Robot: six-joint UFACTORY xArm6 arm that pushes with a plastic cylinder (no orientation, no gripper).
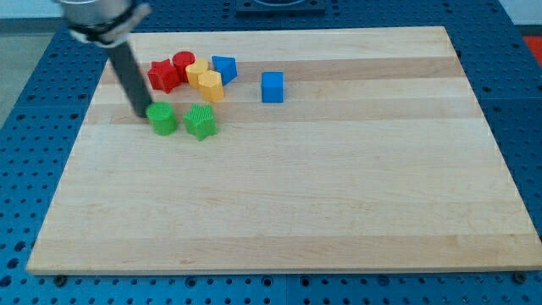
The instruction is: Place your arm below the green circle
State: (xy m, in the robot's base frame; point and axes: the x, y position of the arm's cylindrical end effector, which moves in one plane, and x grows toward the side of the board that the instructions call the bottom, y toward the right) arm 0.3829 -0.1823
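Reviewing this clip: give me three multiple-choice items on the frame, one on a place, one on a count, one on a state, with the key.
1. Where is my tip relative to the green circle?
A. at its left edge
B. below it
C. far right of it

2. How many blue blocks lie on the board?
A. one
B. two
C. three

3. How does the blue cube stand?
A. pressed against the green star
B. stacked on a yellow block
C. alone, apart from the cluster

Key: 1 A, the rod ends beside the circle's left side; 2 B, the cube and one blue block beside the yellow ones; 3 C, bare wood surrounds it.
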